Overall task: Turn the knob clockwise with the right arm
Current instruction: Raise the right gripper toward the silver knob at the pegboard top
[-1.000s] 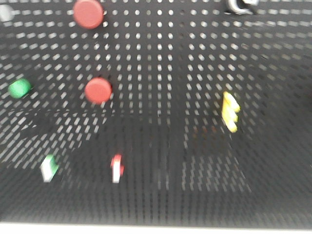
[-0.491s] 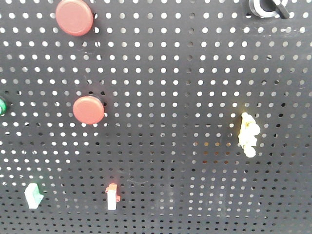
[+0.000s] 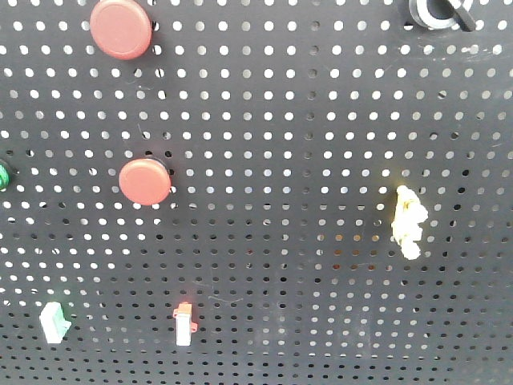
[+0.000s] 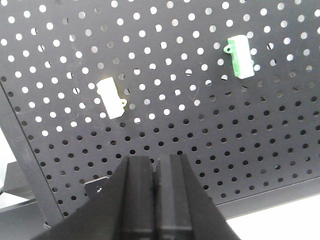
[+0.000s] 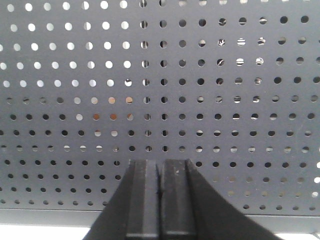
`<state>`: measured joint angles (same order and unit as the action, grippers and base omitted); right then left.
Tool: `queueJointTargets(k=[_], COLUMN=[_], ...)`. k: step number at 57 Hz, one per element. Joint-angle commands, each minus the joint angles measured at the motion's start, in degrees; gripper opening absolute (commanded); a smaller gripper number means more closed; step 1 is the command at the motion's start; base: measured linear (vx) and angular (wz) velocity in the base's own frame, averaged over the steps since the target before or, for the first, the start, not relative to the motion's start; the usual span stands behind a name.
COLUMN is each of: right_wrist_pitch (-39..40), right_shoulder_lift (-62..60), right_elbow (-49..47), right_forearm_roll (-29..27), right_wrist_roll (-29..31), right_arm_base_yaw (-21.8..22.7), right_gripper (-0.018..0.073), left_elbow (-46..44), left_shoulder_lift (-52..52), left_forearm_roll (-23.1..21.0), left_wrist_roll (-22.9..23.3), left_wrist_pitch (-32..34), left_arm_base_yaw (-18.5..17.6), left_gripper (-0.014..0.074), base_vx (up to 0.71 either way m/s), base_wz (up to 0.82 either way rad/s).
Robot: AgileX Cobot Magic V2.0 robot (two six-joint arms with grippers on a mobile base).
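Knob (image 3: 439,11) sits at the pegboard's (image 3: 304,120) top right, cut off by the frame edge; I'd judge it rigid with a slick rim, so I'd pinch the raised bar, though right gripper (image 5: 160,200) and left gripper (image 4: 156,200) fingers are pressed together, empty.

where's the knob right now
In the front-facing view the knob sits at the top right of the pegboard, partly cut off by the frame, above the yellow switch.
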<state>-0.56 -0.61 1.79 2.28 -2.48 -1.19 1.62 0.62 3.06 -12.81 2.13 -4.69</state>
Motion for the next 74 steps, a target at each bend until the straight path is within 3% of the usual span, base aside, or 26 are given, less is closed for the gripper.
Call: queueJointTargets(k=[1,10,16,20,28,37,50,63,74], right_wrist_pitch=[4.6,10.5,18.1,18.9,13.0,3.4,-4.1,-1.5,-7.3], right_shoulder_lift=[-0.6,-0.6,-0.6,-0.6,2.4,14.1,28.6,32.9,33.8], right_elbow=[0.4,0.3,-0.5,-3.7,-18.8,-38.8,-60.5,-64.9,-64.9], right_forearm_roll=[0.5,0.0,-2.3,-2.3,0.9,5.9,6.1,2.8,2.2], right_wrist_roll=[0.7,0.4,-3.6,-5.3,-3.8,-3.6,-4.0,-4.3,-3.4], right_arm_base_yaw=[0.2,0.2,0.2,0.2,0.2,0.2,0.2,0.2,0.2], right_gripper=[-0.0008,-0.0008,-0.0008,-0.0008,-0.0008,-0.0008,-0.0008,-0.0008,-0.0008], left_elbow=[1.9,1.9,1.9,1.9,1.9,1.9,1.9,1.9,1.9], left_shoulder_lift=[1.0,1.0,1.0,1.0,1.0,1.0,1.0,1.0,1.0], left_forearm_roll=[-0.3,-0.3,-0.3,-0.3,-0.3,-0.3,-0.3,-0.3,-0.3], left_wrist_roll=[0.2,0.2,0.2,0.2,0.2,0.2,0.2,0.2,0.2], left_wrist_pitch=[4.3,4.3,4.3,4.3,4.3,4.3,4.3,4.3,4.3], left_arm_base_yaw=[-0.4,-0.4,-0.4,-0.4,-0.4,-0.4,-0.4,-0.4,-0.4], left_gripper=[-0.0006,-0.0006,-0.0006,-0.0006,-0.0006,-0.0006,-0.0006,-0.0006,-0.0006], base_vx=[0.0,0.0,0.0,0.0,0.0,0.0,0.0,0.0,0.0], base_wz=[0.0,0.0,0.0,0.0,0.0,0.0,0.0,0.0,0.0])
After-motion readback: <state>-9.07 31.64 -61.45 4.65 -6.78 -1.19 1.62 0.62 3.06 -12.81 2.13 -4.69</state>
